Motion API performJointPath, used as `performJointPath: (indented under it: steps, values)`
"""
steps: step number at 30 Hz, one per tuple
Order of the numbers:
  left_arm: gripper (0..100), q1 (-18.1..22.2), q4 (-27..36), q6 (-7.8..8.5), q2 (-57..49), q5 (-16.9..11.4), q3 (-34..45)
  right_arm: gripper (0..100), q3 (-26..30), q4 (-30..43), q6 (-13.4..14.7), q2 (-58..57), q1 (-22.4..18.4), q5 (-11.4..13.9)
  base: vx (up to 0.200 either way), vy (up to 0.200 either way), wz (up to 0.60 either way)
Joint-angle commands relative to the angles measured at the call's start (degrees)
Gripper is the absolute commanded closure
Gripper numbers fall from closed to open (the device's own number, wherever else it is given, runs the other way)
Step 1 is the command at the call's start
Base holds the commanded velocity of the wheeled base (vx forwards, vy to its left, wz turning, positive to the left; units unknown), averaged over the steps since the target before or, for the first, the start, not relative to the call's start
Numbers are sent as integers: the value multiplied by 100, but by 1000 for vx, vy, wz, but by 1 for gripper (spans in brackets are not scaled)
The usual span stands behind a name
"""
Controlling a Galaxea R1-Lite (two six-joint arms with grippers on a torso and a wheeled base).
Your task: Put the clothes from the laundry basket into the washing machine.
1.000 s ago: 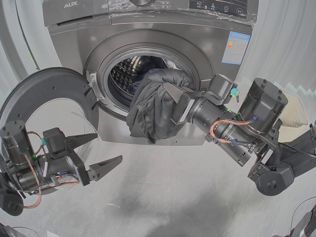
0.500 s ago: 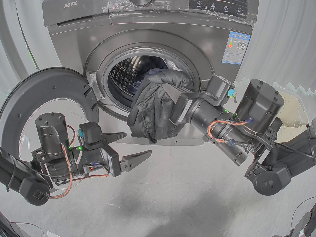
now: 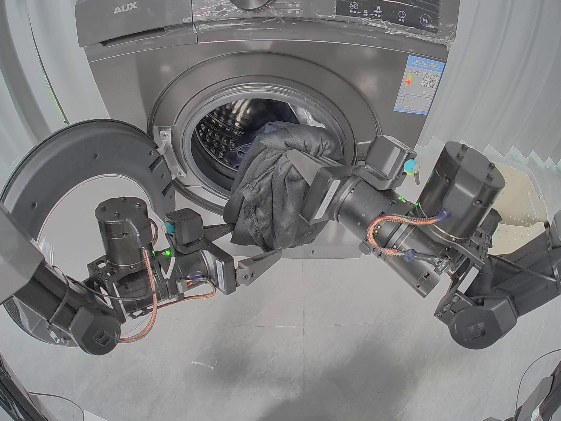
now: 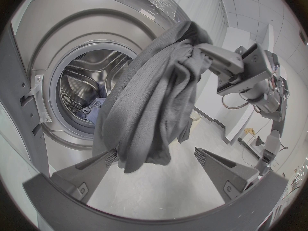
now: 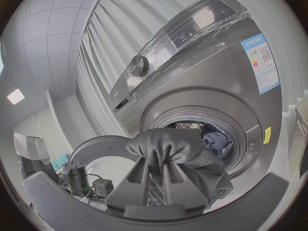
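Nearest, at lower left of the head view, the left gripper (image 3: 254, 242) is seen spread wide and empty, the hanging hem of a dark grey garment (image 3: 272, 200) lying between its fingers. At frame centre the garment is held pinched in the closed right gripper (image 5: 156, 164), bunched before the porthole of the washing machine (image 3: 263, 48), whose door (image 3: 76, 153) is swung open at left. Blue clothing (image 5: 215, 140) is seen deep in the drum (image 4: 80, 84).
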Motion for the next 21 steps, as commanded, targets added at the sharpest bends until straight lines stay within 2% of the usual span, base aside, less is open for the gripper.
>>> performJointPath:
  steps: [1, 9, 10, 16, 21]
  values:
    - [0, 7, -136, 1, 451, 157, -202, 100, 15, -5, -12, -41, 36, 1, 0, 0, 0]
    - [0, 7, -488, 1, 671, 535, -457, 100, 23, -13, -3, -33, 44, 1, 0, 0, 0]
    - [100, 7, -505, 1, 679, 552, -466, 100, 23, -13, -3, -24, 53, 1, 0, 0, 0]
    - [100, -11, -866, 1, 732, 588, -369, 100, 111, -13, -12, -15, -8, 1, 0, 0, 0]
    - [100, -283, -1340, 27, 486, 552, 97, 100, 146, -13, -12, 11, -44, 10, 0, 0, 0]
